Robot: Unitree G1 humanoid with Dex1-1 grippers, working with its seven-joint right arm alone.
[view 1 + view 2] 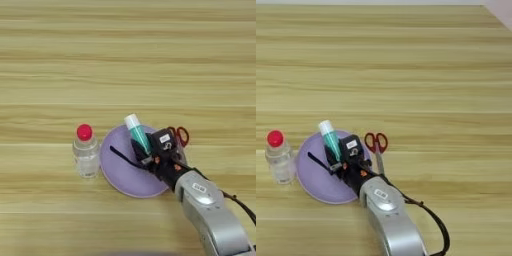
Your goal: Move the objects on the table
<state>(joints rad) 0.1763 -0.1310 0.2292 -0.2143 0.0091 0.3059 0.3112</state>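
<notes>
My right gripper point(144, 148) hovers over the right part of a purple plate point(117, 172), shut on the lower end of the glue stick point(136, 131). The stick is white with a teal-green label. It tilts up and to the left, its white cap reaching just past the plate's far rim. The steel scissors with red handle loops point(376, 142) lie on the table point(125, 60) just right of the plate, blades pointing toward me; my gripper housing hides part of them in the left eye view. A thin black object lies on the plate, left of the gripper.
A clear bottle with a red cap point(85, 151) stands upright right beside the plate's left rim. My silver forearm point(388, 212) comes in from the bottom edge, with a black cable point(431, 220) looping on its right.
</notes>
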